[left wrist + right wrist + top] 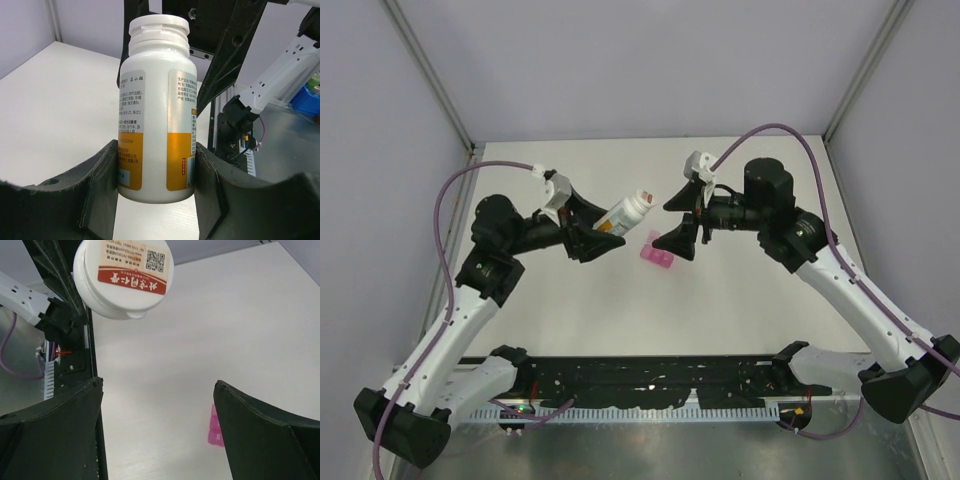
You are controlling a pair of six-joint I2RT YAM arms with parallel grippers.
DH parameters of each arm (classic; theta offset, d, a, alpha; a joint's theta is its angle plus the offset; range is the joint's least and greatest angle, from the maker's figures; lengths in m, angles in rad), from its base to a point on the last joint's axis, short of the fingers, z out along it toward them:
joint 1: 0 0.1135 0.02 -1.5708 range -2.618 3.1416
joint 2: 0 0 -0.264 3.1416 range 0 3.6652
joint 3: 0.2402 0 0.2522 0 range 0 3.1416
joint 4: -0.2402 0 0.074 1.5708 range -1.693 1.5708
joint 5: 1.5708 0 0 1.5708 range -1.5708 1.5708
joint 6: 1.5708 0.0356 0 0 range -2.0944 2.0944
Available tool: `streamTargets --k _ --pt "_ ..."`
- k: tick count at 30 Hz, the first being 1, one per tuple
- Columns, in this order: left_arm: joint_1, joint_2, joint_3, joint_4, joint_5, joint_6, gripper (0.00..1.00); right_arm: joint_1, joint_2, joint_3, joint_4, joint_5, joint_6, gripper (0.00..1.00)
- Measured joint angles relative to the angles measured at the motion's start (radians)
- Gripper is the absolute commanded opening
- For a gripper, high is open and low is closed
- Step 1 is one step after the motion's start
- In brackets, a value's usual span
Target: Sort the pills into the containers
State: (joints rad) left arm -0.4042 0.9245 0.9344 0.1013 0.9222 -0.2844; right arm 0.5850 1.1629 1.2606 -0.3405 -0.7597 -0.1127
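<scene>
My left gripper [604, 228] is shut on the lower body of a white bottle [626, 212] with an orange label, held above the table with its capped end towards the right arm. In the left wrist view the bottle [155, 110] fills the gap between the fingers [102, 175]. My right gripper [662, 224] stands open just past the cap, nothing between its jaws. The right wrist view has the cap [123, 275] at upper left. The pink containers [657, 252] lie on the table under the right gripper; its right finger partly hides the containers [214, 429]. No pills show.
White tabletop [720, 310] with grey walls at the left, back and right. A black rail [650, 382] runs along the near edge between the arm bases. Purple cables loop over both arms.
</scene>
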Motion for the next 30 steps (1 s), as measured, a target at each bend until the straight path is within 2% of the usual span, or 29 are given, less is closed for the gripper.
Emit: streamTargets --k 5,13,22,30 --pt "0.001 -0.018 -0.070 -0.028 -0.035 0.089 0.00 -0.012 -0.031 -0.077 -0.006 0.097 -0.061 0.95" --pt "0.001 -0.049 -0.230 -0.020 -0.107 0.187 0.00 -0.034 0.031 -0.173 0.042 0.241 -0.083 0.95" --pt "0.001 -0.054 -0.433 0.131 -0.223 0.225 0.00 -0.038 0.147 -0.276 0.136 0.389 -0.126 0.96" --pt "0.001 0.010 -0.517 0.266 -0.317 0.242 0.00 -0.038 0.267 -0.294 0.196 0.438 -0.150 0.96"
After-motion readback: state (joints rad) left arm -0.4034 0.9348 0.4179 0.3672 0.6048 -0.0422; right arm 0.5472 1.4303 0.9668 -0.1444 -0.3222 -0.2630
